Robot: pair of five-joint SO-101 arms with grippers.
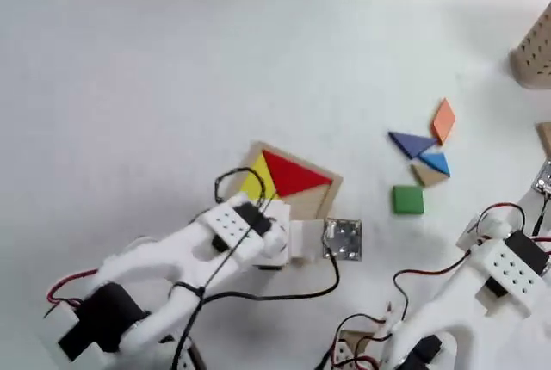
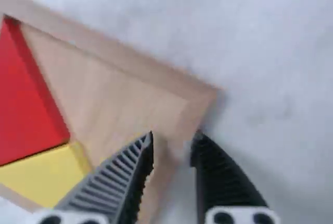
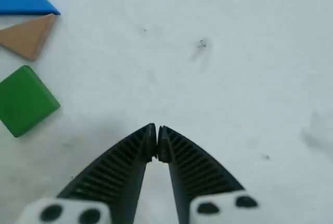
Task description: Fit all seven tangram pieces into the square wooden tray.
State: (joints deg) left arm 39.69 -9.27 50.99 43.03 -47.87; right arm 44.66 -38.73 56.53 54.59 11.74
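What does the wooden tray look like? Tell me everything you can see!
The wooden tray is a shallow square of pale wood with a raised rim, lying flat and turned askew on the white table. Inside, a red triangle and a yellow triangle lie edge to edge; the rest of its floor is bare. The left gripper hangs open astride one rim; whether it touches the wood cannot be told.
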